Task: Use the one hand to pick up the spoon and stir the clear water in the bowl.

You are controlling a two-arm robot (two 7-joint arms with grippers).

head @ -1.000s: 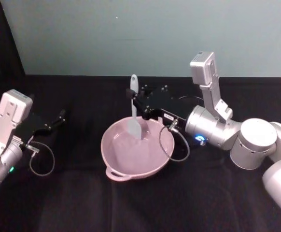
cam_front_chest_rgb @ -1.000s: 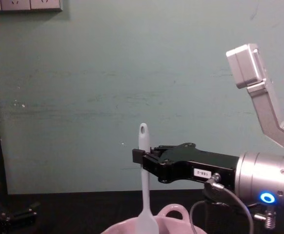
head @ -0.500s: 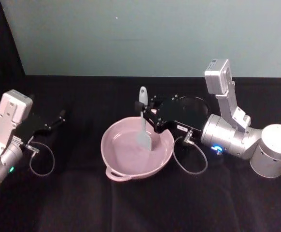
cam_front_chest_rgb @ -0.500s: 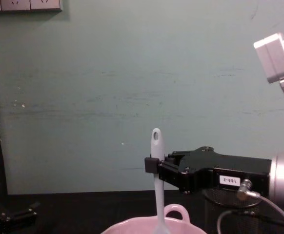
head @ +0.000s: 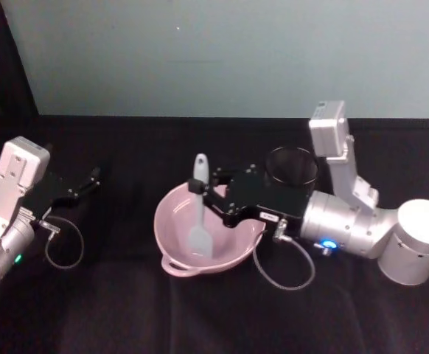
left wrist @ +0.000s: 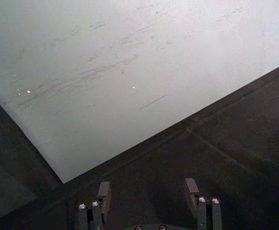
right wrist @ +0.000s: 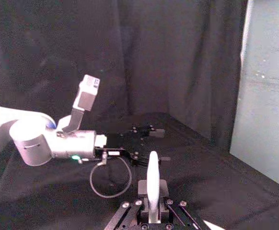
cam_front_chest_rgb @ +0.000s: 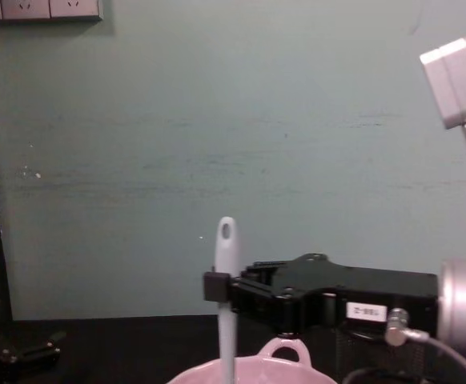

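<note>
Right gripper [head: 200,186] over pink bowl [head: 169,230], fingers clamped on white spoon [head: 199,210] high on handle, just below end hole. Spoon upright, blade down inside bowl, toward its left side; cannot tell if blade touches bottom. Bowl at table [head: 126,310] middle, loop handle on rim facing front edge. Black mesh cup [head: 291,168] behind right arm, toward back edge. Left gripper [head: 91,179] parked near left edge, well apart from bowl, fingers spread, holding nothing.

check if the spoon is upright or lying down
Upright: the slim white plastic spoon stands blade-down in the glossy pink bowl, held by the right pincer.
</note>
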